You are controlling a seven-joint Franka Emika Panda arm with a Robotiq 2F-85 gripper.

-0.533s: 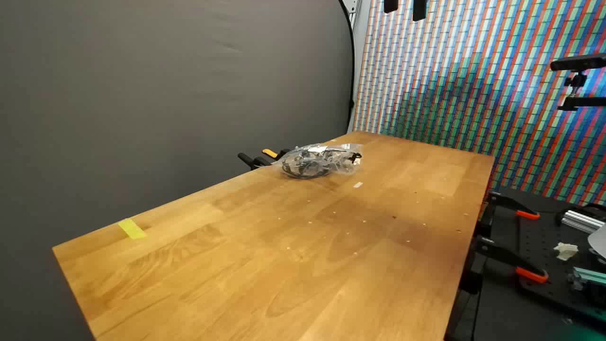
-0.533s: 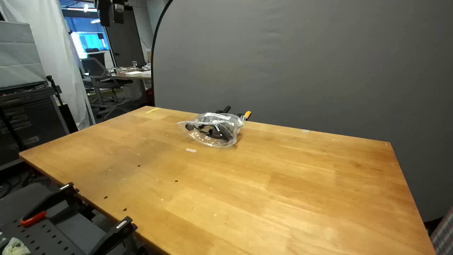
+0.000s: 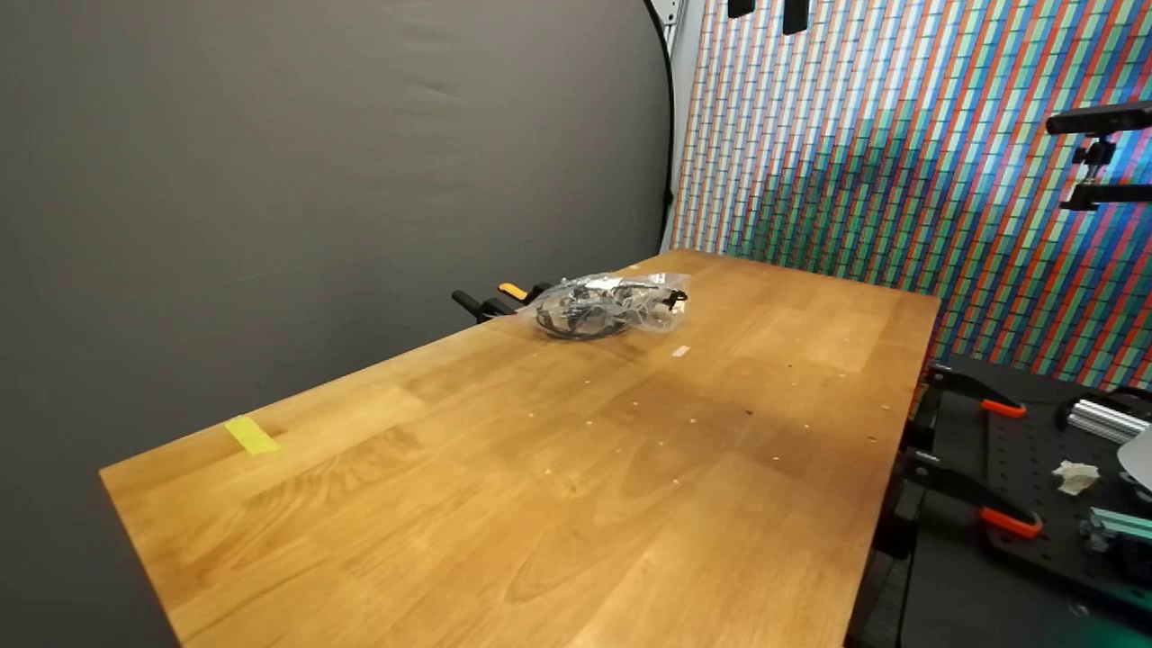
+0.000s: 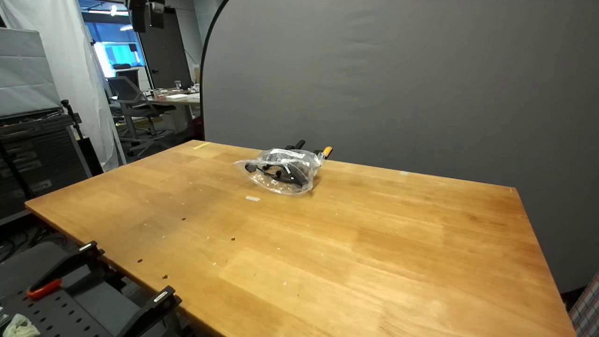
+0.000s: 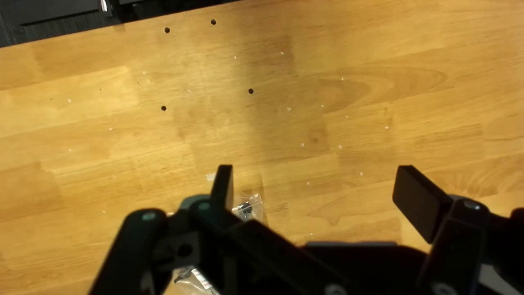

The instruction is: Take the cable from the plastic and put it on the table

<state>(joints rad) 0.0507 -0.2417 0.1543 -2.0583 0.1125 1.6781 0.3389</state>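
The step in hand looked to be the approach: the cable [image 4: 294,176] was not yet out of the plastic [image 4: 283,188]. In the wrist view, taken left to right, the partly hidden plastic came first, between seven and eight o'clock from the gap of the pincer [image 5: 315,186], which stood wide apart, clamped on nothing, above the table [image 5: 368,102]. The next move called, I judged, for a shift that way, a descent, and a pinch on the cable rather than on slippery plastic; where the mouth lay I could not tell. In an exterior view the plastic lay on the table at twelve o'clock, near the far edge. Left to right, a dark lump [image 4: 251,167], perhaps a plug, showed at nine o'clock in it; black cable loops followed, bunched and crossing, with a white label [image 4: 288,153] above; last, at two o'clock, came a yellow-tipped handle [image 4: 327,152]; glare hid the number of loops
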